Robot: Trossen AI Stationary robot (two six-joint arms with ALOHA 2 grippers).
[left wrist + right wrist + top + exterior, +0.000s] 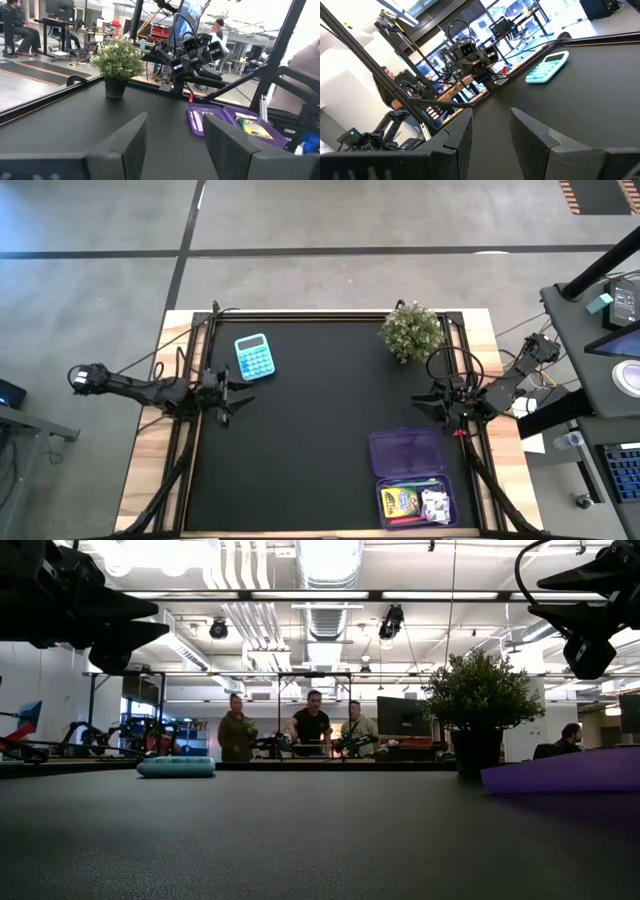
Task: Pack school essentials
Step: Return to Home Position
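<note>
The translucent purple case [410, 475] lies open near the table's right near corner; its lower tray holds the yellow-green crayon box [399, 502], a white packet [436, 506] and thin pens [420, 481]. The left wrist view shows the case [210, 117] and crayon box [256, 127] too. A light-blue calculator [253, 356] lies flat toward the far left. My left gripper [243, 386] hovers open at the table's left edge, near the calculator. My right gripper [422, 402] hovers open at the right edge, above the case's lid. Both hold nothing. No scissors show.
A bushy green potted plant [411, 331] stands at the far right of the black mat [310, 430]. Bare mat lies in the middle between the arms. A raised black frame [195, 430] borders the mat. People stand in the room beyond the far edge [311, 726].
</note>
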